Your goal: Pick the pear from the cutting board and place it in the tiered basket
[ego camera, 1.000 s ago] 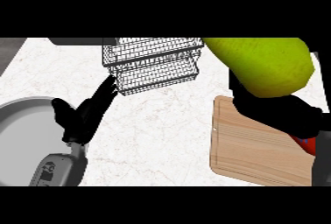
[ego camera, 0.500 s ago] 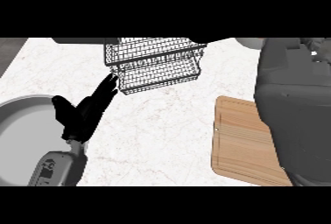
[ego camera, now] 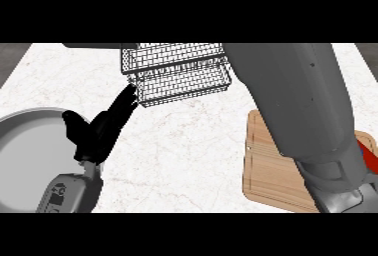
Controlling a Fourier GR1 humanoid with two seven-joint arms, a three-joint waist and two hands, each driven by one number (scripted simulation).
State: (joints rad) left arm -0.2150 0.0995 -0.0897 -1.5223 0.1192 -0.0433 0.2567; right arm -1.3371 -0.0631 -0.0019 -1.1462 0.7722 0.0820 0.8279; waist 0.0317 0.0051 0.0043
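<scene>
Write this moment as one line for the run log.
right forearm: above cutting board, extends toward tiered basket | right hand, pear: not visible | left hand: open, fingertips near basket's lower corner

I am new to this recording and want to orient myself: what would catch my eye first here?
The grey right forearm dominates the right side, running from the lower edge up past the wire tiered basket at the top centre and covering part of the wooden cutting board. At the left, the black left hand is open, fingers pointing toward the basket, beside a round grey dish. No pear shows.
</scene>
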